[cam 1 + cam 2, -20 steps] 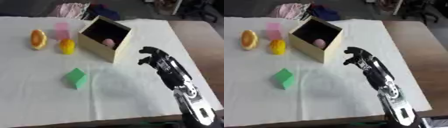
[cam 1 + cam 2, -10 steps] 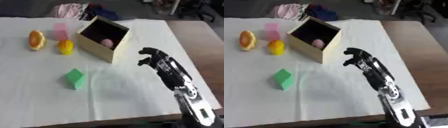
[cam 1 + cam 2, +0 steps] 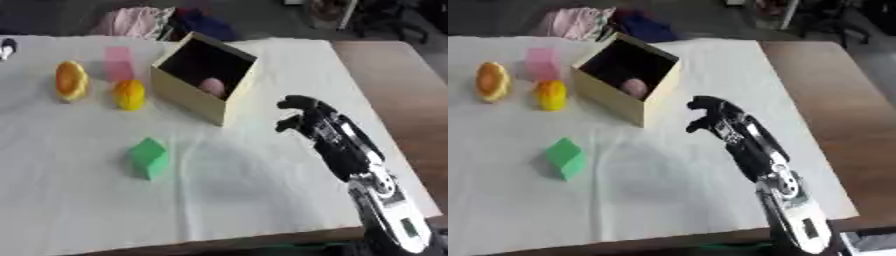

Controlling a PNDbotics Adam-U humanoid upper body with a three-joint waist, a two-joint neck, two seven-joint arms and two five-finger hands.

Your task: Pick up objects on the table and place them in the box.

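Observation:
A tan open box [image 3: 203,84] stands tilted on the white cloth, with a pink rounded object [image 3: 211,85] inside it. Left of the box lie a yellow fruit [image 3: 130,94], an orange bun-like object [image 3: 71,80] and a pale pink block [image 3: 118,62]. A green cube [image 3: 150,158] sits alone nearer the front. My right hand [image 3: 304,117] hovers to the right of the box, fingers curled, holding nothing. The left hand just shows at the far left edge.
The white cloth [image 3: 219,190] covers most of the table; bare brown wood [image 3: 402,95] shows at the right. Pink and dark fabric [image 3: 140,21] lies beyond the far edge. A small dark and white part of my left hand shows at the far left.
My right hand has stayed about where it was beside the box, drifting only slightly. The objects have not moved.

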